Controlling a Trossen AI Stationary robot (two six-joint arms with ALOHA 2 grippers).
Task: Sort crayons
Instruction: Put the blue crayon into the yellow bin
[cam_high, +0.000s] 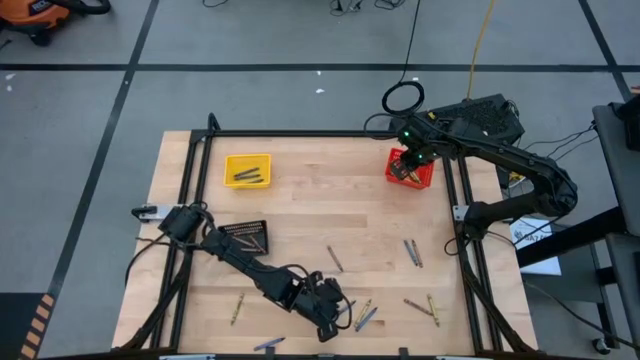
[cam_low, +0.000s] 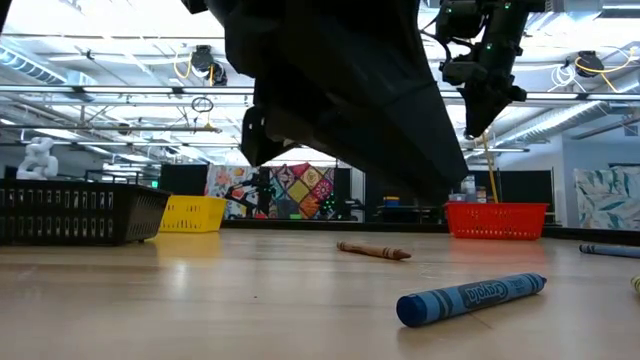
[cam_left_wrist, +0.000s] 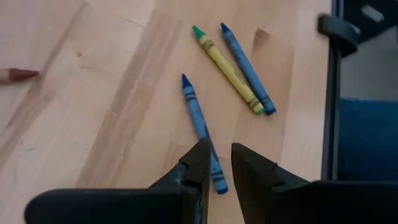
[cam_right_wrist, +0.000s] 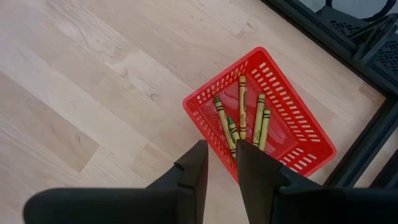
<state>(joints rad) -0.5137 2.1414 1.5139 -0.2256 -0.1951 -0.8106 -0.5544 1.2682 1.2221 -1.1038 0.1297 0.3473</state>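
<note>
My left gripper (cam_left_wrist: 222, 163) (cam_high: 330, 328) hovers near the table's front edge, open by a narrow gap. Just past its fingertips a blue crayon (cam_left_wrist: 199, 124) (cam_low: 470, 298) lies flat on the wood, and its near end shows in the gap. I see no touch. Beyond it a yellow-green crayon (cam_left_wrist: 227, 70) and another blue crayon (cam_left_wrist: 247, 68) lie side by side. My right gripper (cam_right_wrist: 221, 163) (cam_low: 470, 130) hangs above the red basket (cam_right_wrist: 311, 134) (cam_high: 412, 168), open by a narrow gap and holding nothing. Several yellow-green crayons (cam_right_wrist: 242, 118) lie in that basket.
A yellow basket (cam_high: 247, 169) stands at the far left and a black basket (cam_high: 245, 238) at the left. Loose crayons lie at mid-table (cam_high: 335, 258), to the right (cam_high: 412, 252), at the near right (cam_high: 420, 305) and at the near left (cam_high: 237, 308). A black frame rail (cam_left_wrist: 333, 112) runs along the table's edge.
</note>
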